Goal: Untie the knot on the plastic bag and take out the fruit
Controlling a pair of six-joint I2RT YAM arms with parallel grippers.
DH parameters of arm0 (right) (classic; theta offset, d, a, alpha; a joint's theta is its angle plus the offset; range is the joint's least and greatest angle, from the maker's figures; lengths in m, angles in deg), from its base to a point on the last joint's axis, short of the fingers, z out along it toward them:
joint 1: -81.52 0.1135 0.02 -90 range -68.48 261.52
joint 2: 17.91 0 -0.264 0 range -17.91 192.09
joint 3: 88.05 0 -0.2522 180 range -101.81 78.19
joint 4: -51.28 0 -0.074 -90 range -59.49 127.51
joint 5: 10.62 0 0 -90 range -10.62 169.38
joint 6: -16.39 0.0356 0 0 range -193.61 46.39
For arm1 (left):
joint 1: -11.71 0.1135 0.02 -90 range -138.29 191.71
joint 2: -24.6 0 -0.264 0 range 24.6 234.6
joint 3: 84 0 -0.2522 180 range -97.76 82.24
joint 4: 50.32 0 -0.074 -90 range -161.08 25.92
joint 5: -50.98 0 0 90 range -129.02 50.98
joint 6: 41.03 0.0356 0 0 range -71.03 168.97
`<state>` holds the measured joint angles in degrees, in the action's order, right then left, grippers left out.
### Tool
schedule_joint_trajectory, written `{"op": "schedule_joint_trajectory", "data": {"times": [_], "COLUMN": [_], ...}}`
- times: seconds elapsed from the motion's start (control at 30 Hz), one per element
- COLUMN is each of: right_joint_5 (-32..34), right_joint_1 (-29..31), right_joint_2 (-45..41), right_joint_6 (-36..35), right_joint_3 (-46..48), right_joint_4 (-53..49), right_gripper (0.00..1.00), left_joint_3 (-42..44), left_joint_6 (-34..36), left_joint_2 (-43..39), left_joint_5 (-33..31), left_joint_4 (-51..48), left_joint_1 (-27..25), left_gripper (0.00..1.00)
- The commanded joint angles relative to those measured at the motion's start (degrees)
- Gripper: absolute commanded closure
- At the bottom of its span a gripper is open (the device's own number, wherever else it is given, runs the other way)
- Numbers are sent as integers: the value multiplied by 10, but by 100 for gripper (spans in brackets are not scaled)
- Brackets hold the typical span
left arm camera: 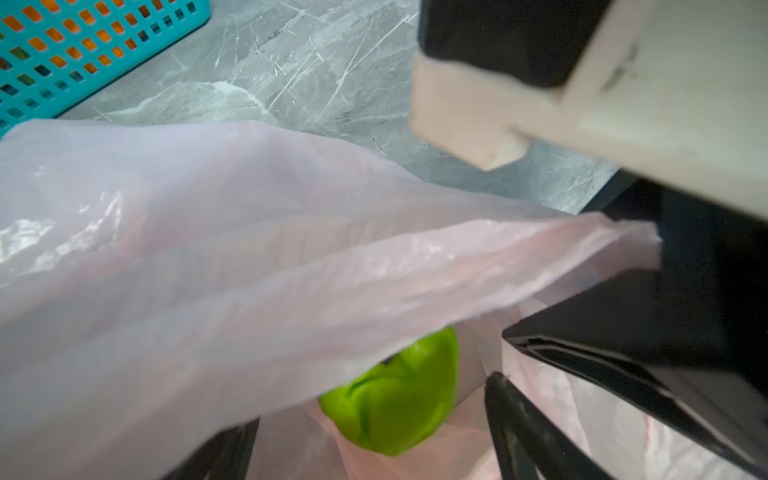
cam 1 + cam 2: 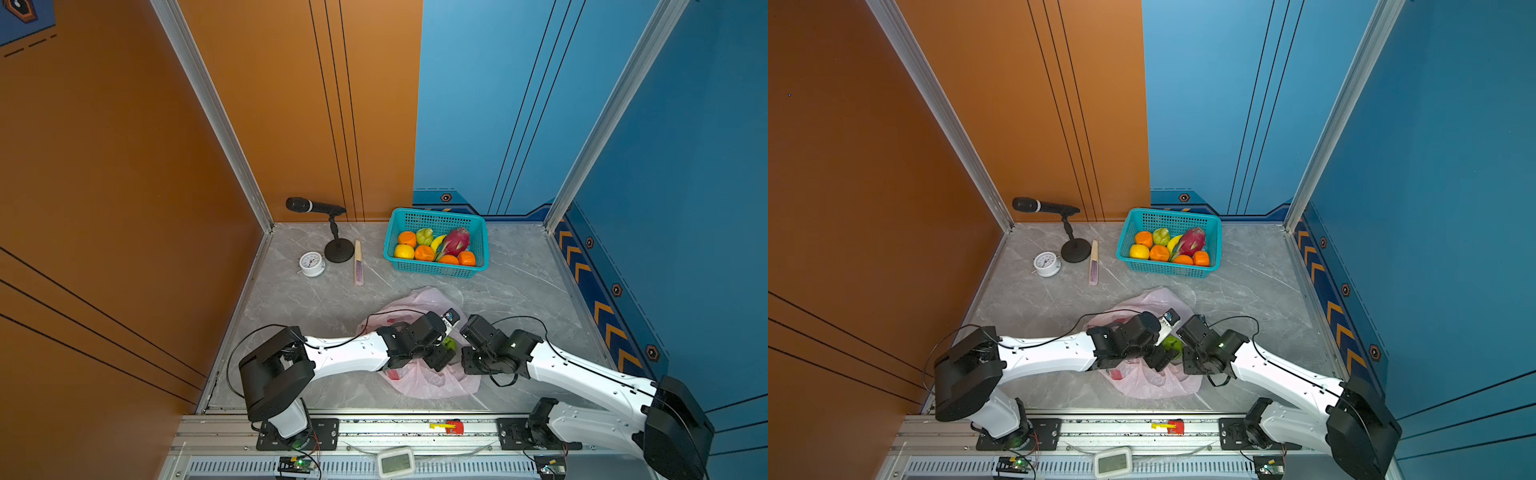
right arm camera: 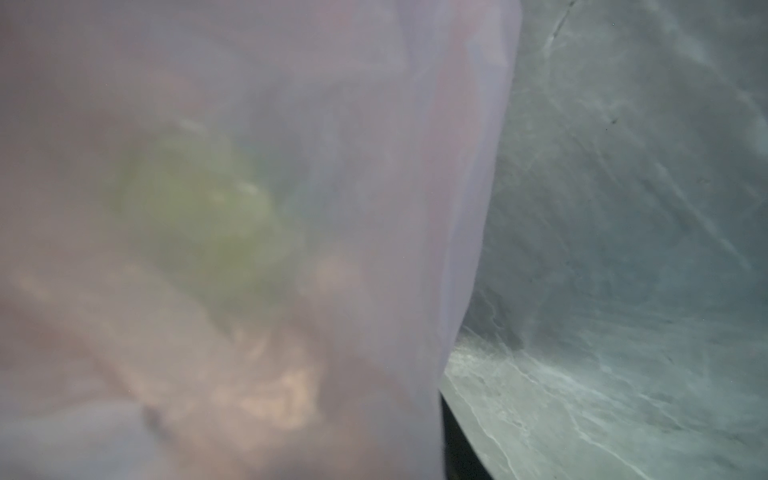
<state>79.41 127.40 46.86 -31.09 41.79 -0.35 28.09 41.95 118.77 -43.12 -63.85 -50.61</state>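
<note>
The pale-pink plastic bag [image 2: 428,384] [image 2: 1150,384] lies crumpled at the front middle of the table, its mouth open. No knot shows. A round green fruit [image 1: 395,399] [image 2: 449,344] sits inside the mouth. My left gripper [image 1: 372,401] [image 2: 444,354] is open, its black fingers [image 1: 519,419] standing on either side of the fruit without touching it. My right gripper [image 2: 463,356] meets the bag from the right. One rim of the bag [image 1: 602,245] runs taut into its black jaws, which look shut on it. Bag film [image 3: 249,249] covers most of the right wrist view.
A teal mesh basket [image 2: 432,214] [image 1: 83,41] at the back holds several oranges, a dragon fruit, a banana and other fruit. At the back left stand a microphone on a stand [image 2: 332,232], a white clock [image 2: 311,264] and a slim stick-like object [image 2: 358,262].
</note>
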Motion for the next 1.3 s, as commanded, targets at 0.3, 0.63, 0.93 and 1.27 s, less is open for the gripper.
{"op": "schedule_joint_trajectory", "data": {"times": [0.3,0.63,0.93,1.27], "right_joint_5": [-9,-8,-7,-23], "right_joint_1": [-15,-22,-52,-114], "right_joint_2": [-20,-38,-82,-110], "right_joint_6": [22,30,68,89], "right_joint_3": [21,28,41,42], "right_joint_4": [19,17,35,47], "right_gripper": [66,65,63,63], "left_joint_3": [-34,-28,33,91], "left_joint_6": [46,24,25,74], "left_joint_2": [69,70,12,-42], "left_joint_5": [17,33,77,123], "left_joint_4": [9,35,110,179], "left_joint_1": [9,17,16,4], "left_gripper": [18,43,53,55]}}
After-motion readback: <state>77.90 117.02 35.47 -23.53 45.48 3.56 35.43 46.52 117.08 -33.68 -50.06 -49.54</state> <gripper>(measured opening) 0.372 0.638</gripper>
